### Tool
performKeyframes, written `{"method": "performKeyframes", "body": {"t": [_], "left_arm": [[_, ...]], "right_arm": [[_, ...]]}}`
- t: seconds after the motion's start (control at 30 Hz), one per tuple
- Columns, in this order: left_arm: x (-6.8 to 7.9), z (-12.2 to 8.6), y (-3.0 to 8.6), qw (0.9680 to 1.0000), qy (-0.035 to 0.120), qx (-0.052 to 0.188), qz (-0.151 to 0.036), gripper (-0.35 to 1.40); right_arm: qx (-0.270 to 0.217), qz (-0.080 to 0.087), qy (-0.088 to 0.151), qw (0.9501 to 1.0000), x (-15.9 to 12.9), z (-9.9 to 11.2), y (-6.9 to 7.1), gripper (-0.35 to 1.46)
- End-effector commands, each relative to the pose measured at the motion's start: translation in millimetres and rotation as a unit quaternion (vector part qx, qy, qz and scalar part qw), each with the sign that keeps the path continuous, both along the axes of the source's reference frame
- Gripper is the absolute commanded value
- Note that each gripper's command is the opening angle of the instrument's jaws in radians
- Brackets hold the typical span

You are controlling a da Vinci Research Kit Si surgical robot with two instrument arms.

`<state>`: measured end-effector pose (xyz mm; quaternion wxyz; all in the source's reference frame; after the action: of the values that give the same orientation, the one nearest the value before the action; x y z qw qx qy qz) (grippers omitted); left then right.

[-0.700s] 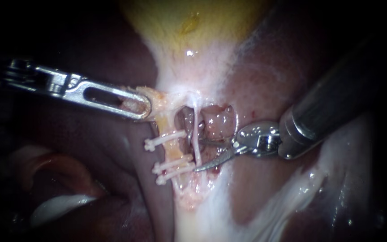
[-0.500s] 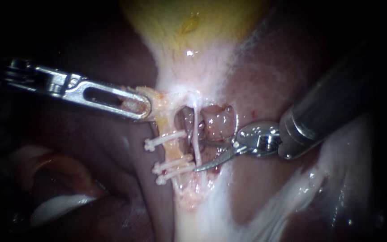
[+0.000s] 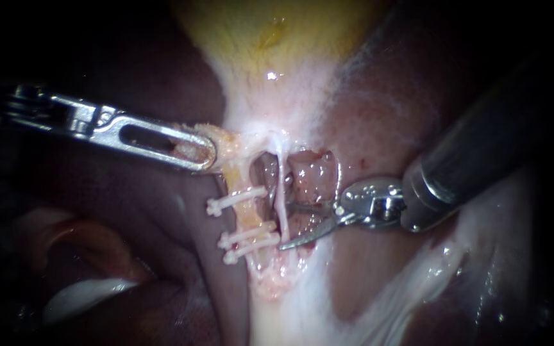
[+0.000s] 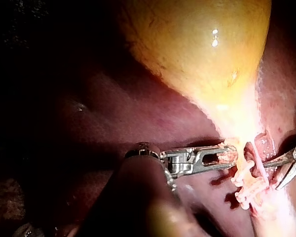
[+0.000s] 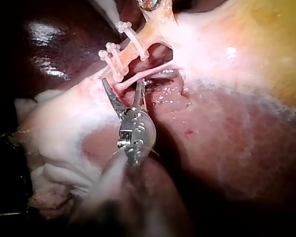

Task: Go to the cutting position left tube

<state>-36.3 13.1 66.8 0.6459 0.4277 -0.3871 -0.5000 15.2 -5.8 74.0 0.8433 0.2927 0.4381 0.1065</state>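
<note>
Your left tube [image 3: 246, 216] lies just past the right instrument [image 3: 286, 225], whose tool stands open beside a thin strand [image 3: 281, 192]. The tube looks soft, slick and probably easily torn, so aim for the bare stretch between the clips [image 3: 237, 198]. The left instrument [image 3: 208, 154] has its tool clamped on tissue [image 3: 224, 142] above them.

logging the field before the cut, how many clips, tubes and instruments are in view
clips: 3
tubes: 2, the clipped tube and the thin tube
instruments: 2, the left instrument and the right instrument
total: 7
</note>
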Motion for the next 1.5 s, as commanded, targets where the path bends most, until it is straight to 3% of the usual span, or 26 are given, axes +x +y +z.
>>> {"method": "performKeyframes", "body": {"t": [0.03,0.23,0.57,0.87,1.5], "left_arm": [[0.0,0.0,0.0,1.0000,0.000,0.000,0.000,-0.35],[0.0,0.0,0.0,1.0000,0.000,0.000,0.000,-0.35],[0.0,0.0,0.0,1.0000,0.000,0.000,0.000,-0.35],[0.0,0.0,0.0,1.0000,0.000,0.000,0.000,-0.35],[-0.1,-0.5,-0.3,1.0000,0.001,0.000,-0.001,-0.35]], "right_arm": [[0.002,-0.002,0.001,1.0000,-0.1,-0.2,0.0,1.32],[-0.001,-0.002,0.004,1.0000,-0.9,-1.0,0.1,1.32],[-0.007,0.006,0.003,1.0000,-2.7,-2.4,1.3,1.32],[-0.009,0.010,0.004,0.9999,-2.2,-3.0,1.2,1.33],[-0.001,-0.002,0.014,0.9999,2.0,-0.4,0.1,1.32]]}}
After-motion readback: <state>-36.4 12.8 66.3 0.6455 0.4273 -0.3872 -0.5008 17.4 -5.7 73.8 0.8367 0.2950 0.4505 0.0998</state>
